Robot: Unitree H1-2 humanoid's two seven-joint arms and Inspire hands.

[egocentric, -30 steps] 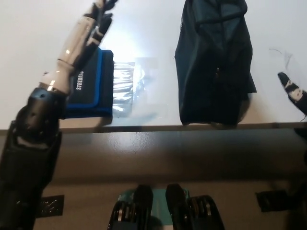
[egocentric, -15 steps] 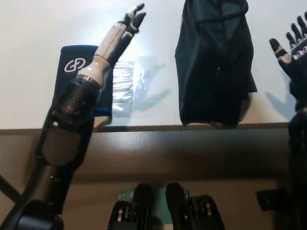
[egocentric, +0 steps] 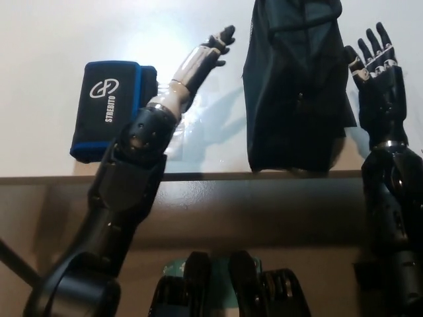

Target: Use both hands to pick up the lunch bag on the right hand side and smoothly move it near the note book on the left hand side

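The white table's [egocentric: 39,86] front edge is seen across the frame's middle. Just beyond it, at centre left, a notebook [egocentric: 109,109] w/ black cover, blue edging and "STREBITO" lettering is laid flat; clear plastic wrap [egocentric: 188,129] is spread beside it, toward centre. The left hand [egocentric: 201,59] is held above the table at upper centre, betw. notebook and lunch bag, near the bag's left side but apart from it; fingers are stretched out, slightly apart, nothing gripped. The dark lunch bag [egocentric: 294,86] is set at centre right, long axis running near-to-far, its far end cut off by the frame's top. The right hand [egocentric: 377,66] is raised at upper right, just beside the bag's right edge, fingers spread apart, nothing held; contact w/ the bag can't be confirmed.
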